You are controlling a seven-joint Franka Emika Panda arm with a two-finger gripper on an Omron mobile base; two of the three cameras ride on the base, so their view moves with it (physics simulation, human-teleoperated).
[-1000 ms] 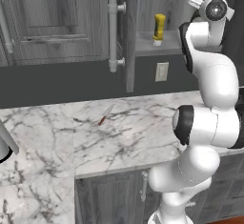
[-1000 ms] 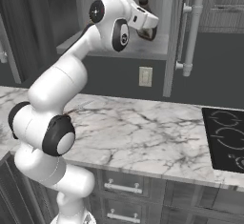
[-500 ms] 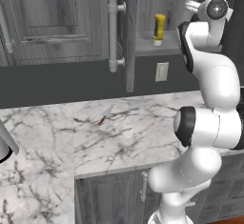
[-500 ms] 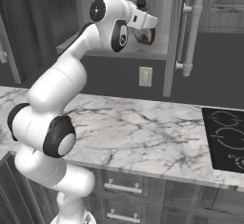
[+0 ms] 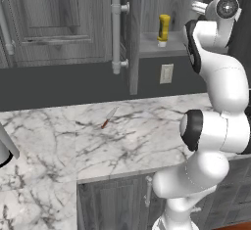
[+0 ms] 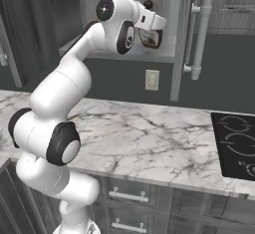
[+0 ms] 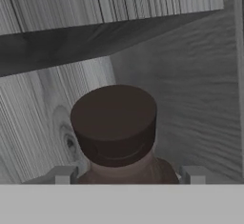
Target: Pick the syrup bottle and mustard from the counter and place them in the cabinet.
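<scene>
Dark wall (image 5: 59, 84), white outlet (image 5: 166, 73)

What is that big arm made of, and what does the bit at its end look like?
The arm is a chain of smooth, glossy white rounded shells with dark grey to black bands and caps at the joints. No loose cables or lettering show. The gripper is a small white block on the last link, its jaws ending in two small grey square tips.

Flat, even rendered light — soft shadows, slight blur
</scene>
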